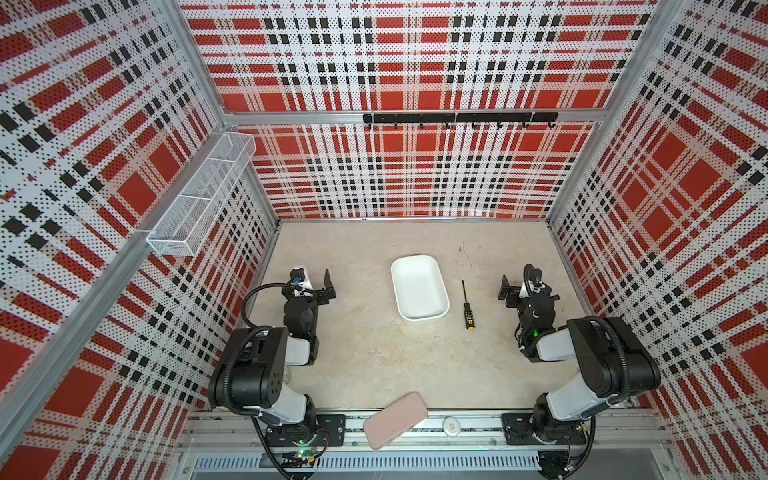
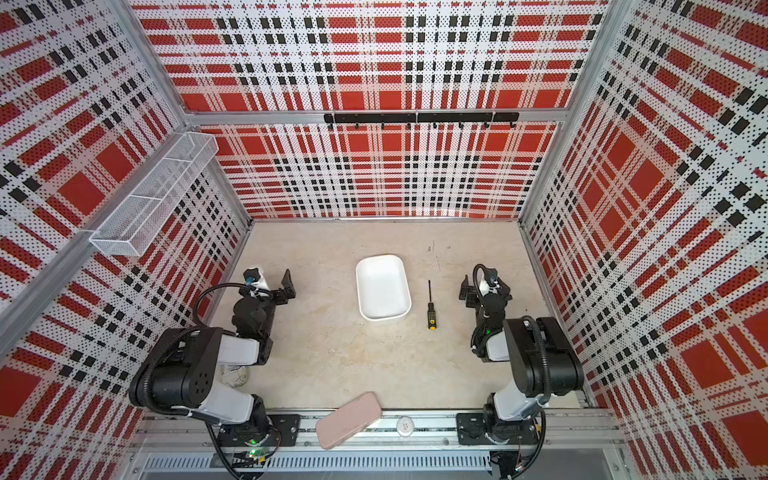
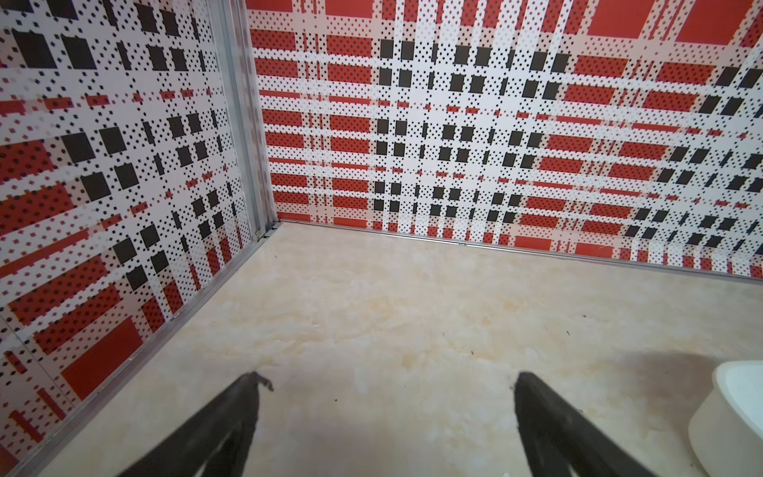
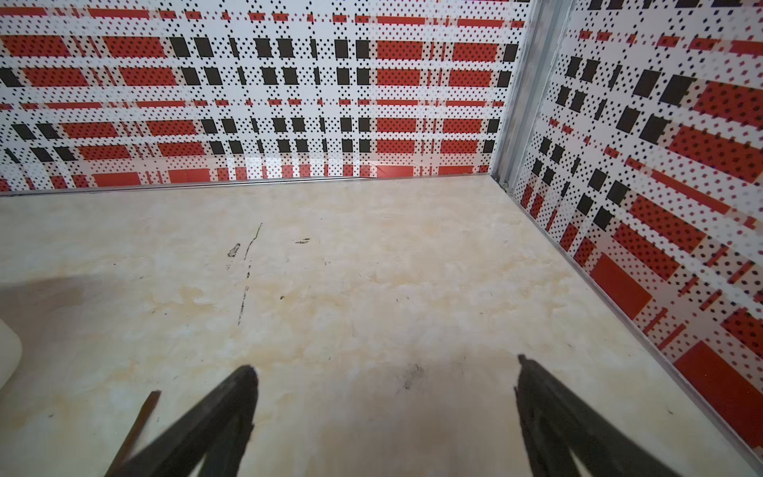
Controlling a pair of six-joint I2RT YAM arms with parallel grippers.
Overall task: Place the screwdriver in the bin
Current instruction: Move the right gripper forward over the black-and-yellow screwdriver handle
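A beige marbled table (image 1: 374, 357) is seen from above. A shallow white rectangular bin (image 1: 419, 291) sits near the middle of it. The screwdriver (image 1: 467, 305) lies flat on the table just to the right of the bin, outside it and not touching it. Its thin shaft points toward the back wall and its yellow-capped handle toward the front edge. In its own wrist view the left hand (image 3: 388, 378) is released, fingers spread wide over bare table, grasping nothing. The right hand (image 4: 385, 365) is likewise spread wide and grasping nothing, near the screwdriver but apart from it.
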